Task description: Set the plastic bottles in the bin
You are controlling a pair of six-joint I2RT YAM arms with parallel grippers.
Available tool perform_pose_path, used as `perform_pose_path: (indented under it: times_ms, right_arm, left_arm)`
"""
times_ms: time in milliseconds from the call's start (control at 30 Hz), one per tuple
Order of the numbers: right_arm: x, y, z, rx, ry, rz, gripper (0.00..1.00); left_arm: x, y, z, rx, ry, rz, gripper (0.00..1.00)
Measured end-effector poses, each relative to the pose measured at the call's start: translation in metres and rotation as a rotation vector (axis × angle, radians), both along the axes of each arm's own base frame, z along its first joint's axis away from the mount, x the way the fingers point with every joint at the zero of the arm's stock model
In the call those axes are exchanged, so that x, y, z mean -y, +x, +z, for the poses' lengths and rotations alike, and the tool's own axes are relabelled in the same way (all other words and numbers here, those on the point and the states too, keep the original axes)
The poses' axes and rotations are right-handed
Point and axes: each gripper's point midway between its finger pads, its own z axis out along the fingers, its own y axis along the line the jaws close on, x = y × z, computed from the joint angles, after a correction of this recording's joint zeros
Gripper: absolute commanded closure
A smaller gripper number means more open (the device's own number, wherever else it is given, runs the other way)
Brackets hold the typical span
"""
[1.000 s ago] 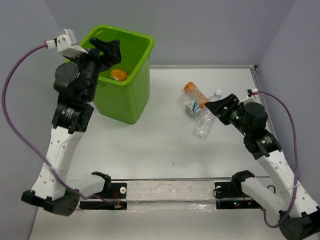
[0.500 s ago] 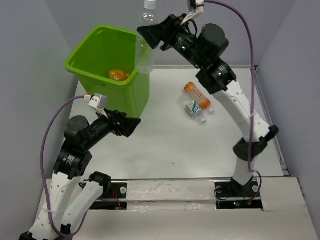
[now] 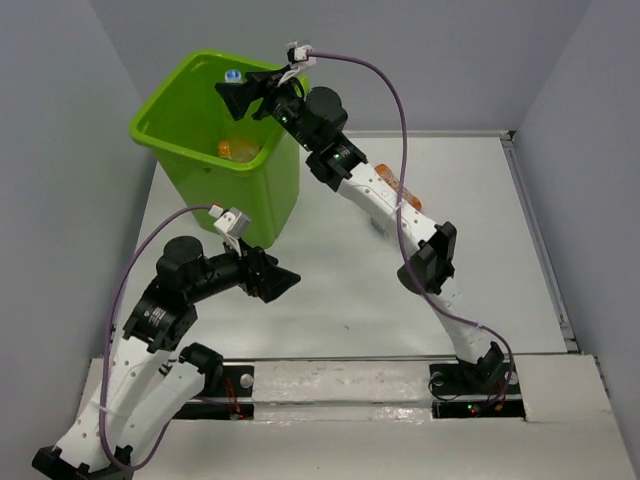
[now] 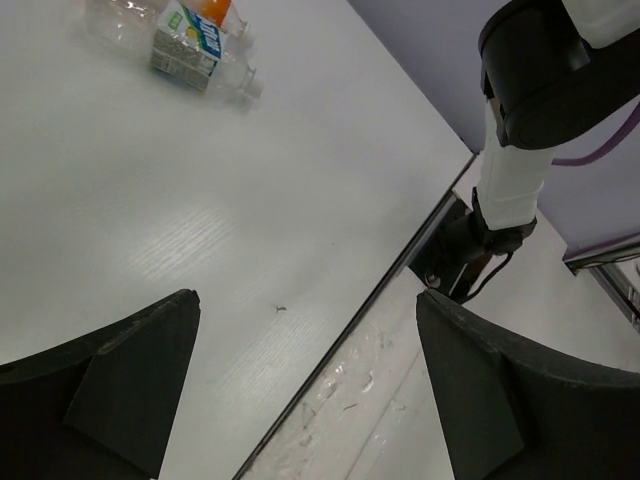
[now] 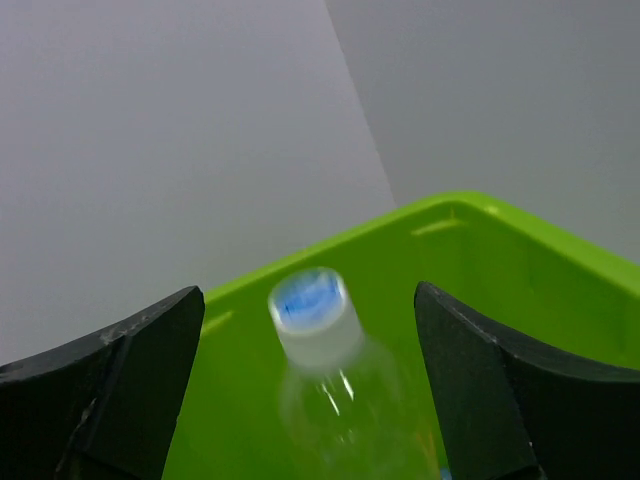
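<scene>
From above, the bin [image 3: 243, 200] stands at the far left of the table [image 3: 350, 300]. The right arm reaches over its right rim, with the right fingers [image 3: 243, 97] above the opening. Just beyond them the blue-and-white cap of a clear bottle [image 3: 232, 75] shows over the bin. An orange object [image 3: 237, 151] lies on the bin's floor. Another orange bottle [image 3: 391, 182] lies on the table, mostly in view beside the right arm. The left fingers [image 3: 281, 281] hang over the table near the bin's front corner.

In the left wrist view, the left fingers are spread wide, with nothing between them. A labelled bottle [image 4: 190, 42] lies on the table at the far edge.

In the right wrist view, the right fingers are parted. The clear bottle sits blurred between them, touching neither, cap towards the camera, with the bin's green wall around it.
</scene>
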Motion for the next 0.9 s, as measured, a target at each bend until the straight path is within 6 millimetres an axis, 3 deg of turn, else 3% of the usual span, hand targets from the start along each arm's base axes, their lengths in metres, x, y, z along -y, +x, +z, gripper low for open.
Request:
perform_pose_path:
  times_ms: [67, 133, 233, 300, 367, 400, 433, 500, 533, 567, 633, 667, 733, 767, 800, 900]
  right_arm:
    - [-0.004, 0.009, -0.021, -0.019, -0.045, -0.026, 0.04]
    - [-0.003, 0.011, -0.023, -0.006, -0.066, -0.042, 0.03]
    - [0.011, 0.004, -0.015, -0.005, -0.109, -0.06, 0.05]
    - [0.034, -0.009, 0.0, -0.011, -0.131, -0.062, 0.12]
    - [0.078, -0.026, 0.003, -0.047, -0.162, -0.06, 0.15]
    - [0.104, -0.031, 0.014, -0.042, -0.156, -0.074, 0.16]
    - [0.146, -0.043, 0.029, -0.037, -0.135, -0.096, 0.16]
    - [0.202, -0.03, 0.034, -0.041, -0.126, -0.182, 0.16]
    - [0.255, -0.023, 0.027, -0.063, -0.136, -0.263, 0.16]
    - [0.281, -0.02, 0.023, -0.081, -0.138, -0.311, 0.15]
    - [0.331, -0.008, 0.001, -0.14, -0.163, -0.414, 0.12]
    - [0.353, -0.001, -0.03, -0.208, -0.203, -0.453, 0.11]
    - [0.363, 0.007, -0.07, -0.302, -0.261, -0.467, 0.09]
    - [0.373, 0.016, -0.105, -0.382, -0.307, -0.48, 0.06]
    - [0.382, 0.026, -0.16, -0.506, -0.385, -0.482, 0.05]
    - [0.395, 0.032, -0.223, -0.647, -0.492, -0.476, 0.03]
  left_arm:
    - [0.006, -0.002, -0.002, -0.011, -0.003, -0.012, 0.01]
    - [0.018, -0.006, -0.008, -0.039, 0.004, -0.035, 0.01]
    - [0.038, -0.006, -0.019, -0.09, 0.024, -0.048, 0.01]
    - [0.054, -0.006, -0.027, -0.129, 0.038, -0.041, 0.01]
    - [0.066, -0.001, -0.037, -0.164, 0.051, -0.004, 0.01]
    - [0.073, 0.005, -0.043, -0.188, 0.056, 0.032, 0.01]
    - [0.08, 0.01, -0.049, -0.205, 0.061, 0.064, 0.01]
    - [0.089, 0.019, -0.055, -0.22, 0.055, 0.128, 0.01]
    - [0.096, 0.027, -0.058, -0.226, 0.046, 0.18, 0.01]
    - [0.103, 0.033, -0.061, -0.234, 0.032, 0.223, 0.01]
    - [0.116, 0.045, -0.073, -0.252, 0.032, 0.285, 0.01]
    - [0.121, 0.051, -0.077, -0.263, 0.032, 0.316, 0.01]
    - [0.132, 0.067, -0.091, -0.283, 0.051, 0.39, 0.01]
    - [0.14, 0.076, -0.096, -0.29, 0.056, 0.428, 0.01]
    - [0.154, 0.095, -0.098, -0.292, 0.046, 0.483, 0.01]
    - [0.174, 0.123, -0.098, -0.28, 0.036, 0.568, 0.01]
